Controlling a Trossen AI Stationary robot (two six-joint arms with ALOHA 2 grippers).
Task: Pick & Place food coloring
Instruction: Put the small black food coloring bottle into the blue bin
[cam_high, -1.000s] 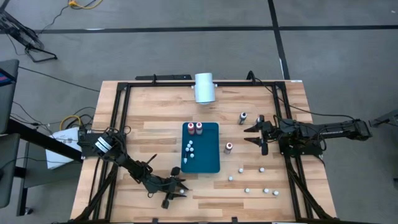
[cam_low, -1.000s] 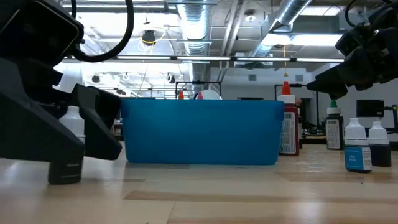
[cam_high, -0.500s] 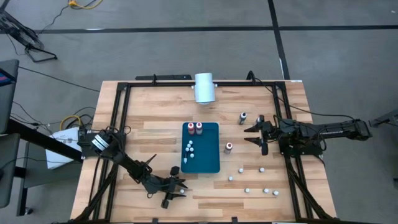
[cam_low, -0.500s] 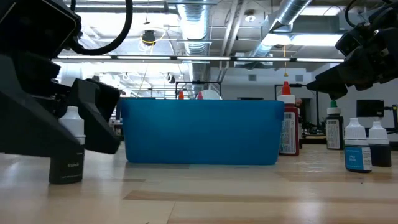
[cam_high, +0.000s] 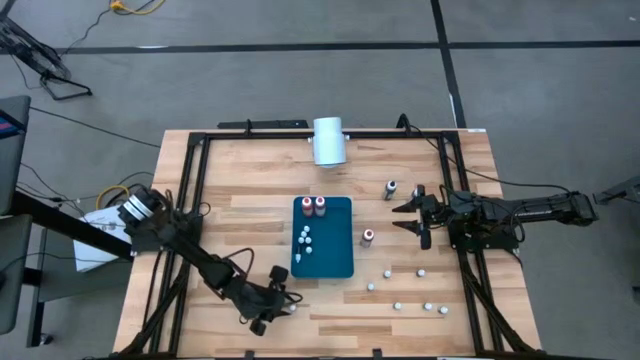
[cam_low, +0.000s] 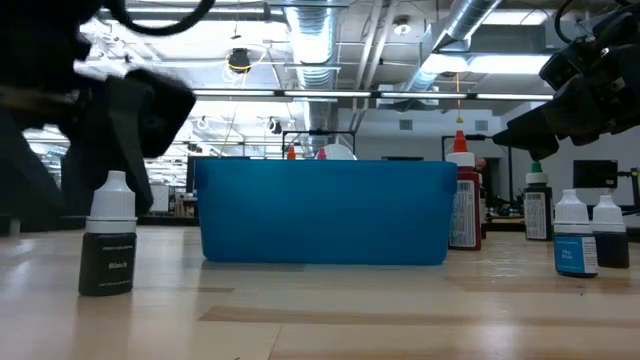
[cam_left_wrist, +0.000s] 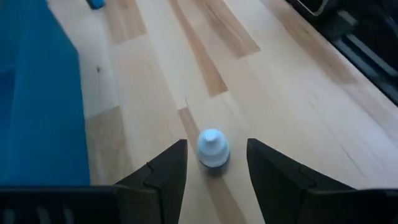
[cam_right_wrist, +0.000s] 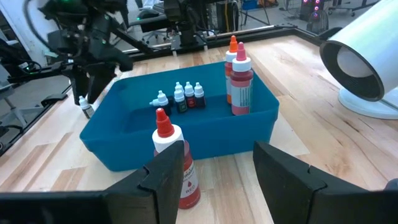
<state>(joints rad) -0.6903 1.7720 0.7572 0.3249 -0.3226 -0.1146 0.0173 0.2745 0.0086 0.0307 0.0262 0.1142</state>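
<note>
Left gripper (cam_left_wrist: 211, 180) hangs near the tabletop's (cam_high: 250, 215) front edge, jaws open and empty, over a black bottle (cam_left_wrist: 212, 149) standing free beside the bin (cam_high: 335, 262). Right gripper (cam_high: 408, 217), jaws open and empty, waits near the right edge.

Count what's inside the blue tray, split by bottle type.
Inside the blue tray, from the high view:
tall reddish bottles: 2
small pale-capped bottles: 6
Total: 8
</note>
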